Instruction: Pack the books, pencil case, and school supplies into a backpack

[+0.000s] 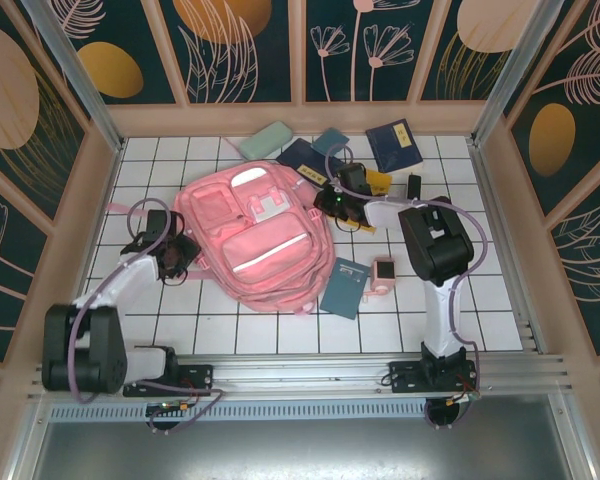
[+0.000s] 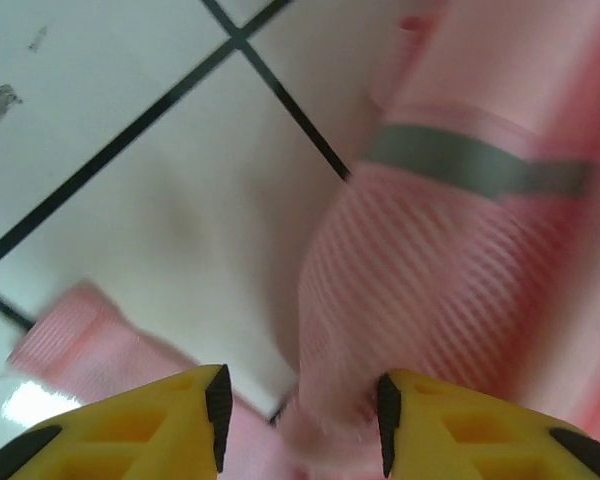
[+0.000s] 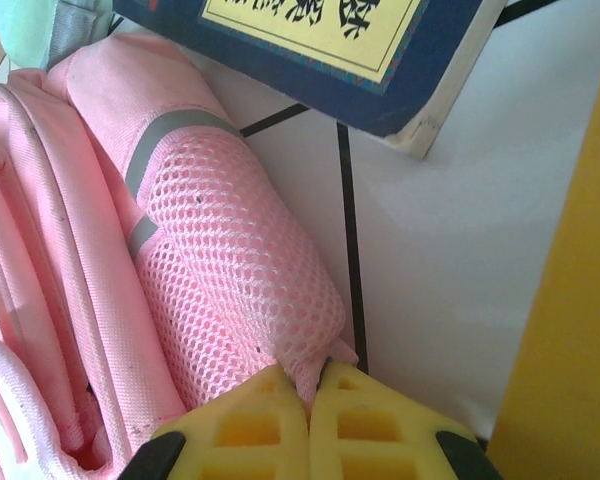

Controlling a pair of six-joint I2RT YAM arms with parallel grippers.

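The pink backpack (image 1: 250,235) lies flat mid-table. My left gripper (image 1: 175,255) is at its left edge. In the left wrist view that gripper (image 2: 300,400) is open, straddling the mesh side pocket (image 2: 430,280), which touches just the right pad. My right gripper (image 1: 335,200) is at the bag's upper right; it (image 3: 310,385) is shut on the edge of the other mesh pocket (image 3: 240,260). Navy books (image 1: 395,145) (image 1: 302,158), a partly hidden yellow book (image 1: 378,183), the mint pencil case (image 1: 266,140) and a small teal pad (image 1: 330,142) lie behind.
A dark teal book (image 1: 345,287) and the pink cube (image 1: 384,272) lie right of the backpack's lower end. A slim black bar (image 1: 413,186) lies near the right arm. A loose pink strap (image 2: 80,340) trails on the white tiles by my left fingers. Wooden walls enclose the table.
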